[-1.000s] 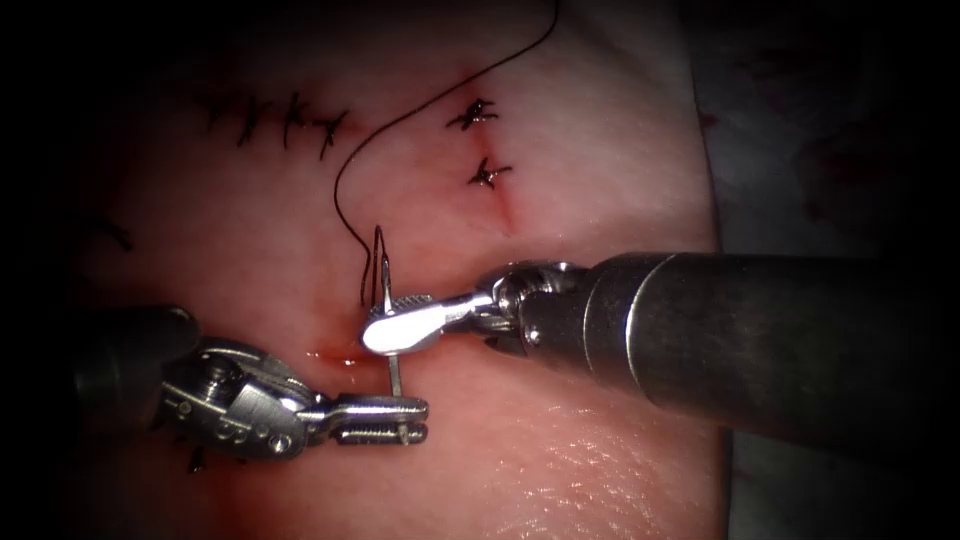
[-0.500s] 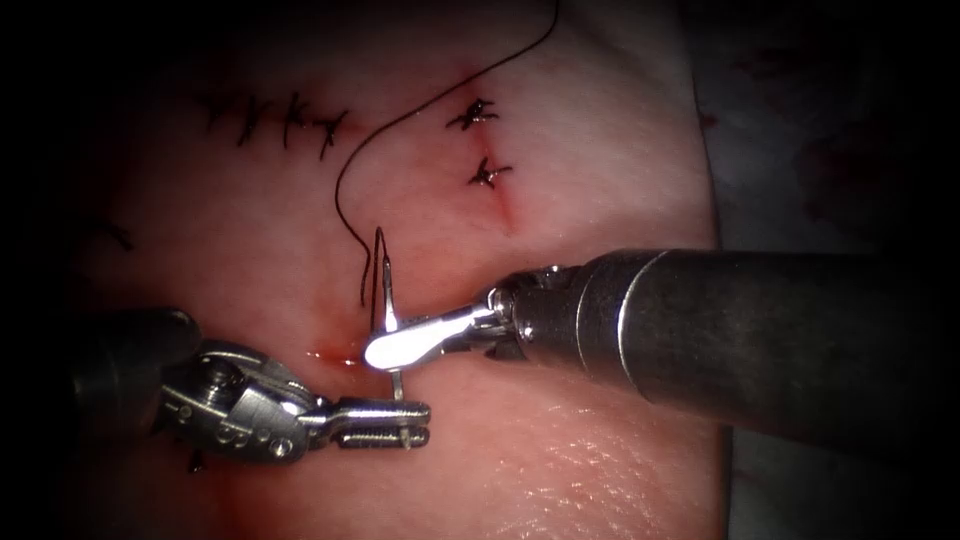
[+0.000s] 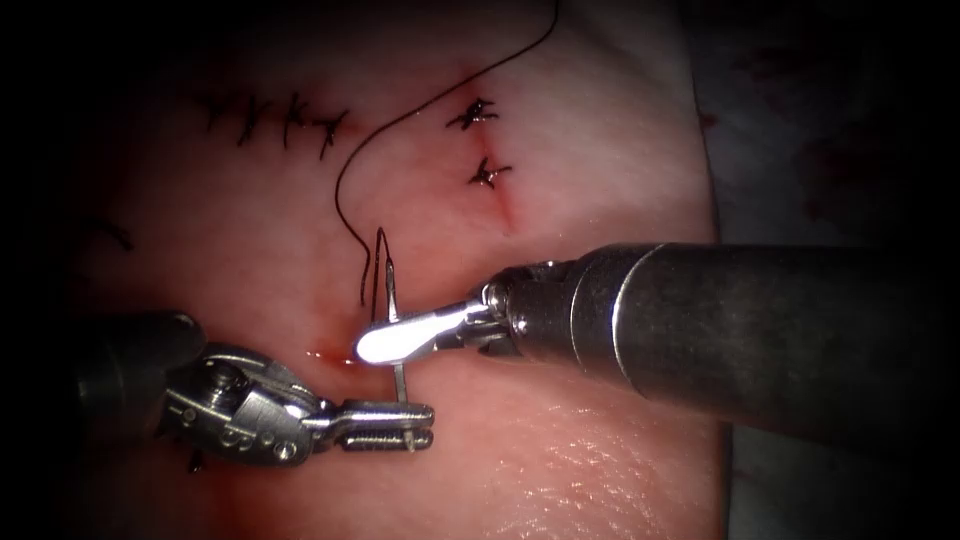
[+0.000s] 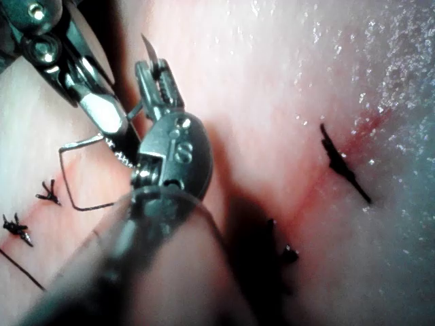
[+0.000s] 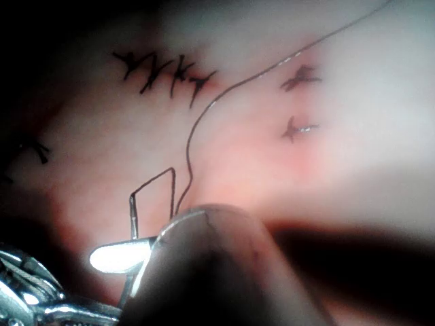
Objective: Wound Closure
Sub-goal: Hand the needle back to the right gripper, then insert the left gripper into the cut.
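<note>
The curved needle [image 3: 392, 290] stands upright above the tissue [image 3: 560, 180], free of it, just right of a short red cut [image 3: 335, 354]. My left tool [image 3: 415, 426] reaches in from the left, jaws shut on the needle near its pointed end; the tip [image 4: 145, 42] juts past the jaws [image 4: 160, 81]. My right tool [image 3: 368, 345] comes from the right, its jaws closed across the needle's mid-shaft, below the thread end. Black thread [image 3: 340, 190] loops off the needle's tail and runs up and away. The needle [image 5: 134, 214] and the right tool's bright jaw [image 5: 119, 257] show in the right wrist view.
A row of dark stitches [image 3: 280, 120] lies at the upper left and two knots [image 3: 472, 115] [image 3: 488, 175] sit above a faint cut line [image 3: 505, 212]. Red fluid wets the cut by the needle. Another stitch [image 3: 195, 462] lies under the left tool. Pale cloth [image 3: 800, 120] borders the tissue on the right.
The right tool's jaws, wide open a second ago, have closed around the needle shaft while it slid slightly left. The left tool kept its hold and barely moved.
</note>
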Robot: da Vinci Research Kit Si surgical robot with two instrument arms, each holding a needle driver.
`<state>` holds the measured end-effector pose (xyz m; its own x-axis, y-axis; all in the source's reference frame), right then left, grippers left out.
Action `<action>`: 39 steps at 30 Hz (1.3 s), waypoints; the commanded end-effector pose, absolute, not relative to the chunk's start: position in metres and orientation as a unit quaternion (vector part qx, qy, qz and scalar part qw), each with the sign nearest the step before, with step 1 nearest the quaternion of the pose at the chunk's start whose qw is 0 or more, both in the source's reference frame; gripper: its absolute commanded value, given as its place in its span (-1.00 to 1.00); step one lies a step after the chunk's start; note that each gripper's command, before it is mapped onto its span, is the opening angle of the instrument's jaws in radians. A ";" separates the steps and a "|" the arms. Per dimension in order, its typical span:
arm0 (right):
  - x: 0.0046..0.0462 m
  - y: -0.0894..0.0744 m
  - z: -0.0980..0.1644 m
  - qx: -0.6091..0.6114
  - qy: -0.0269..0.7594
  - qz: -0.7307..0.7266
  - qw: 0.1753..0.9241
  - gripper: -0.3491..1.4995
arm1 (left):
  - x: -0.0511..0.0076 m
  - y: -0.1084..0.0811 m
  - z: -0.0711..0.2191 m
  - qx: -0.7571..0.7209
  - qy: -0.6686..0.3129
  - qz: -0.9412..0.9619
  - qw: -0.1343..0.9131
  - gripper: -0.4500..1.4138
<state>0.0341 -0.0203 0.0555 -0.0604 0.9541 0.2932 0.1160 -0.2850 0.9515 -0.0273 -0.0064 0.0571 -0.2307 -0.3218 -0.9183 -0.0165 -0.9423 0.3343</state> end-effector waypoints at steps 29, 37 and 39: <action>0.0331 -0.017 0.059 0.406 0.538 0.588 0.447 -1.00 | -0.0243 -0.006 0.058 0.556 -0.069 -0.828 -0.018 -1.00; 0.0332 -0.017 0.059 0.356 0.574 0.550 0.492 -1.00 | -0.0225 -0.004 0.063 0.473 0.035 -0.878 -0.055 -1.00; 0.0332 -0.017 0.059 0.351 0.577 0.545 0.497 -1.00 | -0.0224 -0.004 0.064 0.455 0.057 -0.887 -0.061 -1.00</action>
<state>0.0323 -0.0175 0.0587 -0.2602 0.9451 -0.1979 -0.1423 0.1652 0.9759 -0.0218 -0.0041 0.0649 -0.6045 0.1762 -0.7769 -0.0534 -0.9820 -0.1811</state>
